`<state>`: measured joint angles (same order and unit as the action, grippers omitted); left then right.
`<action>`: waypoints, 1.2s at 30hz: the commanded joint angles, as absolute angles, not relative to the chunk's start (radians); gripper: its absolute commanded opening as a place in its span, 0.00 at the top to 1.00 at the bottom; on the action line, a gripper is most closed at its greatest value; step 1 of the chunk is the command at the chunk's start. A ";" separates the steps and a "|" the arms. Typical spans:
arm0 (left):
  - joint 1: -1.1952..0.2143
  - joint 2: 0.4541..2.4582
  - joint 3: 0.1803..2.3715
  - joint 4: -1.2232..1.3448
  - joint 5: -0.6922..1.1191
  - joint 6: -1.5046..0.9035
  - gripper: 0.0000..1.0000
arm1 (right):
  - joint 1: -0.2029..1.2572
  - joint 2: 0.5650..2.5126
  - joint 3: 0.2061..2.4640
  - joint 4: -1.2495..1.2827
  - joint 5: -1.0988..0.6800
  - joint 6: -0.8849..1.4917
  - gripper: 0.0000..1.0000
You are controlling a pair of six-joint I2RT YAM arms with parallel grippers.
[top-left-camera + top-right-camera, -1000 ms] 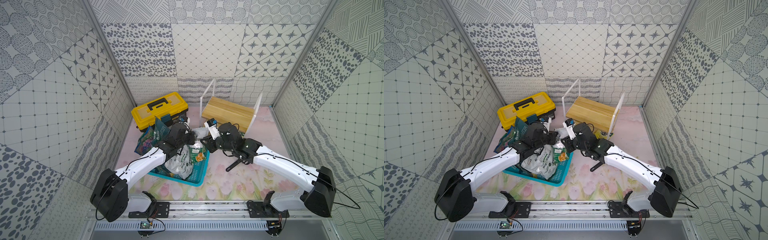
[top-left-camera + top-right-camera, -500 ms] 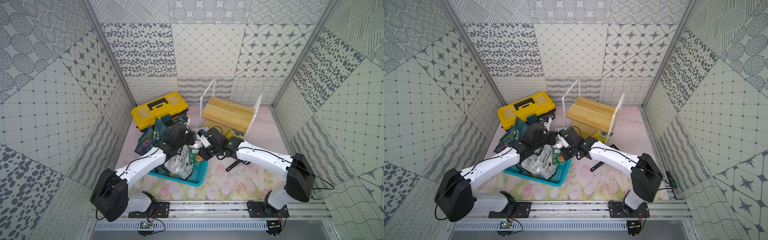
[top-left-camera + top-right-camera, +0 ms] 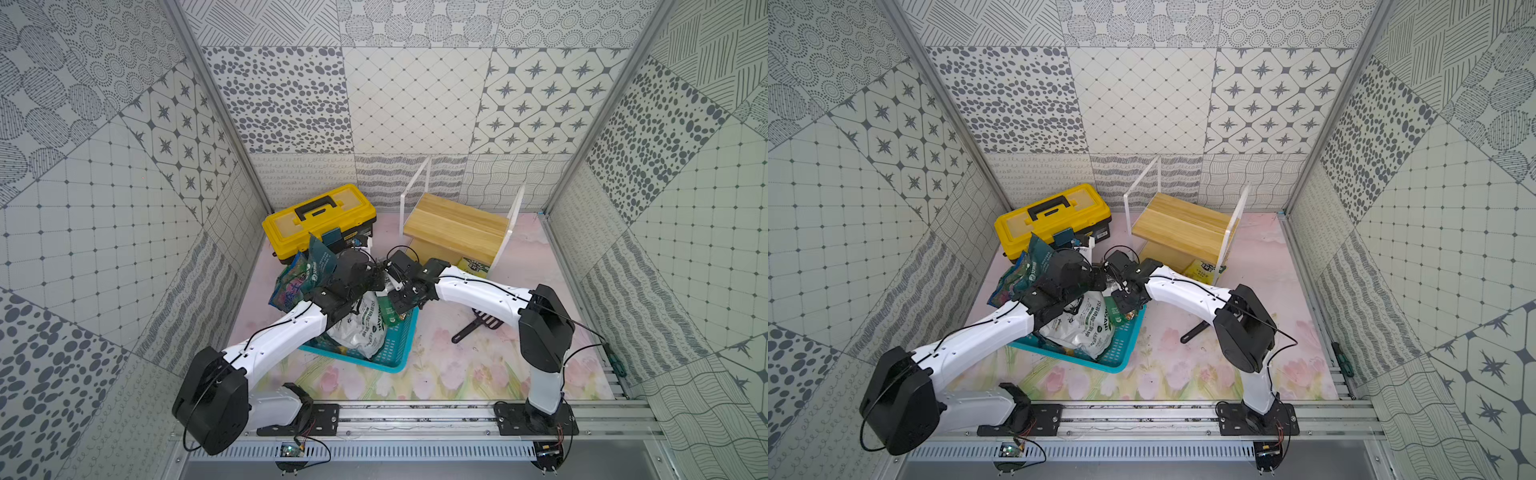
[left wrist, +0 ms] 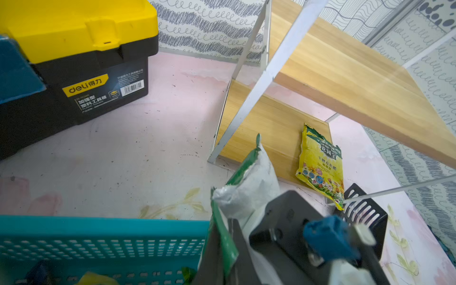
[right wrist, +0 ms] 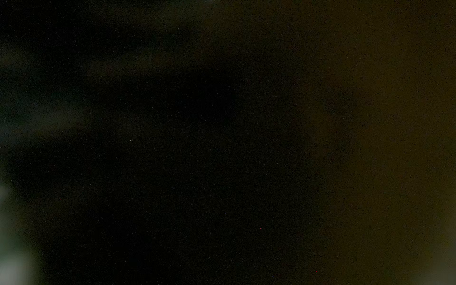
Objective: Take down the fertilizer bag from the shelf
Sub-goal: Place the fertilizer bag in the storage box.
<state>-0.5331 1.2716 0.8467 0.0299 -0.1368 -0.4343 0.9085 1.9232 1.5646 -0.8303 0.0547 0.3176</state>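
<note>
Fertilizer bag [image 4: 320, 165]: yellow printed pouch lying flat on the lower board of the shelf, at the front corner by the right side panel. Nothing grips it, so it has not yet been taken down.
Shelf [image 3: 457, 228]: two wooden boards between thin white panels, at the bench's back edge, right of middle. The upper board overhangs the pouch.
Slotted tool [image 4: 365, 212]: black, on the bench just beside the pouch's front corner.
Right gripper [image 3: 404, 301]: down among the bags at the basket's back corner, near the shelf but apart from the pouch. Its wrist view is black, so its opening cannot be told.
Left gripper [image 4: 223, 246]: closed, apparently pinching the top edge of a white-and-green bag [image 4: 249, 182] over the basket.
Basket [image 3: 395, 361]: teal, mid-bench, crowded with bags.
Toolbox [image 3: 320, 220]: yellow and black, at the back edge, left of the shelf.
Risk, reach: there is little room under the upper board, and a wrist could strike that board or a panel and shift the light rack.
Risk, grasp: a flat pouch offers little to pinch, so it may slide or snag on the tool.
Risk, arms: the wrists are close together, so withdrawing could knock them or drag bags out.
</note>
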 commanded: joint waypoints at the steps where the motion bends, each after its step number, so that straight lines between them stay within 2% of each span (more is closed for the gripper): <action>1: -0.537 1.216 0.795 0.184 -0.038 -0.525 0.85 | 0.903 1.988 1.548 -0.765 0.054 0.351 0.64; 2: -0.536 1.215 0.792 0.167 -0.041 -0.525 0.69 | 0.904 1.964 1.536 -0.765 0.076 0.355 0.63; 4: -0.535 1.207 0.803 0.120 -0.053 -0.523 0.20 | 0.906 1.907 1.514 -0.763 0.115 0.348 0.61; 5: -0.537 1.200 0.814 0.091 -0.077 -0.529 0.03 | 0.905 1.871 1.503 -0.761 0.125 0.339 0.61; 6: -0.538 1.192 0.826 0.064 -0.101 -0.531 0.00 | 0.905 1.844 1.496 -0.761 0.123 0.325 0.60; 13: -0.533 1.061 0.912 -0.045 -0.304 -0.509 0.00 | 0.950 1.752 1.456 -0.765 -0.064 0.330 0.57; 19: -0.515 0.938 0.991 -0.128 -0.333 -0.503 0.00 | 1.004 1.834 1.484 -0.770 -0.056 0.384 0.52; 21: -0.512 0.910 1.007 -0.150 -0.326 -0.506 0.00 | 0.994 1.867 1.496 -0.789 -0.042 0.427 0.55; 23: -0.514 0.879 1.011 -0.161 -0.318 -0.514 0.00 | 0.971 1.903 1.504 -0.820 -0.018 0.474 0.64; 26: -0.514 0.834 1.002 -0.160 -0.316 -0.538 0.00 | 0.952 1.953 1.519 -0.861 0.005 0.503 0.71; 29: -0.512 0.799 0.984 -0.149 -0.311 -0.567 0.00 | 0.950 2.008 1.551 -0.892 0.006 0.499 0.72; 33: -0.514 0.778 0.980 -0.153 -0.298 -0.582 0.00 | 0.948 1.997 1.569 -0.901 0.005 0.478 0.71; 36: -0.514 0.778 0.990 -0.186 -0.290 -0.583 0.00 | 0.948 1.907 1.569 -0.894 0.057 0.423 0.61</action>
<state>-0.5274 0.7891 0.9806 -0.1478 -0.2928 -0.5549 0.9710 1.9385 1.5761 -0.8974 -0.0303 0.4561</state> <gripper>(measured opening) 0.996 0.375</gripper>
